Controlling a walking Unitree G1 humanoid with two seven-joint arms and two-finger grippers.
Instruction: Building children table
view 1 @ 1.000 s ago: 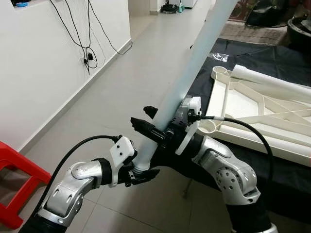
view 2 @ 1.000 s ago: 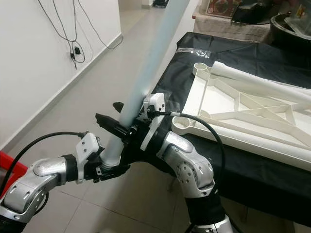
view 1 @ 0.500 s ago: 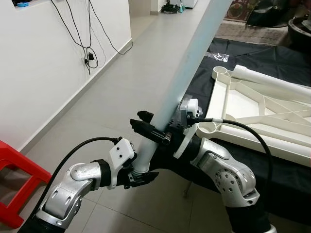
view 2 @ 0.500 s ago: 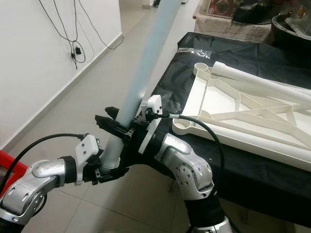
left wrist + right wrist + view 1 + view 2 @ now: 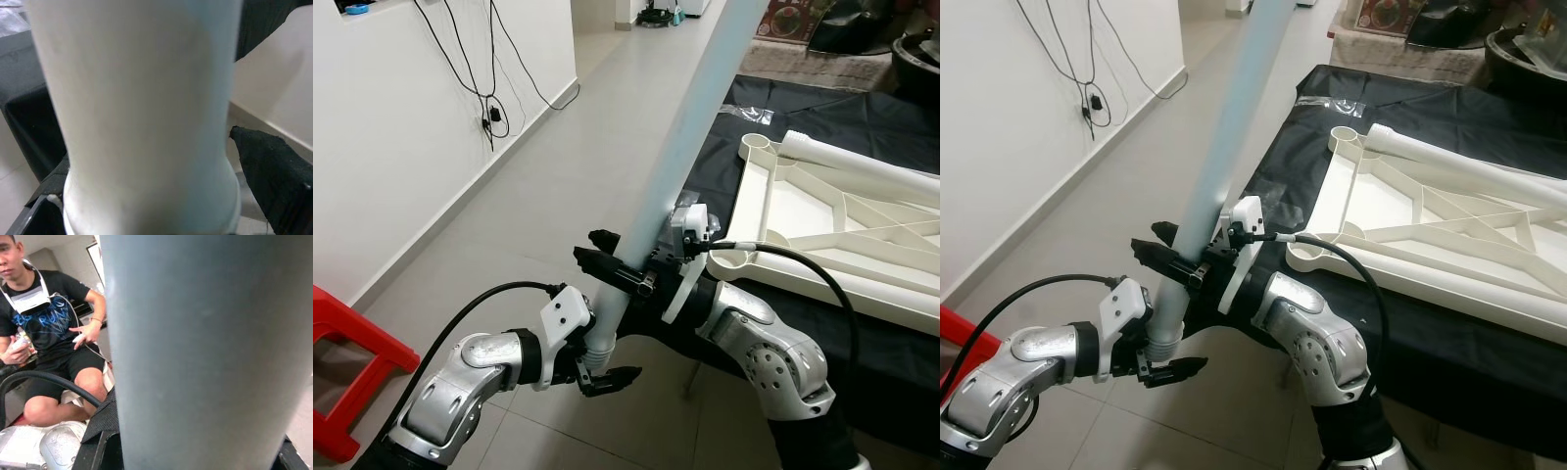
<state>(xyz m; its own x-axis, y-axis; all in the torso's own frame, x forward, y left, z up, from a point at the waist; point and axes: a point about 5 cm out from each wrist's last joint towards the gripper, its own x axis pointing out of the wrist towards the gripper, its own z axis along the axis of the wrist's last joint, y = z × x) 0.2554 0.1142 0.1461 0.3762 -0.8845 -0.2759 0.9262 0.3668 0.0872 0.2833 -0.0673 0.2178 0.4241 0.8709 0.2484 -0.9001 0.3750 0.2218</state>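
Grippers first: the right gripper (image 5: 619,266) is clamped around the long white table leg (image 5: 677,157) partway up its shaft, fingers closed on it. The left gripper (image 5: 599,364) sits at the leg's bottom end, one finger (image 5: 612,379) poking out underneath; its fingers look loosened around the base rather than squeezing it, though from the left wrist view it's hard to be sure. The leg slants up and away from the robot, out over the tiled floor (image 5: 538,186).

Beside it, the upside-down white tabletop frame (image 5: 822,235) lies on a black cloth (image 5: 847,113). One leg (image 5: 857,166) already lies along its far edge at a corner socket, and the near corner socket (image 5: 736,257) looks empty. So I'd say it's early to midway: this leg hasn't gone in yet, and more are probably left.

Compared with a second ago, the left gripper has opened its fingers at the very end of the leg, while the right one has kept its hold and the leg stands a bit steeper.

A red stool (image 5: 347,362) sits to the left, and a seated person (image 5: 44,323) shows in the right wrist view.
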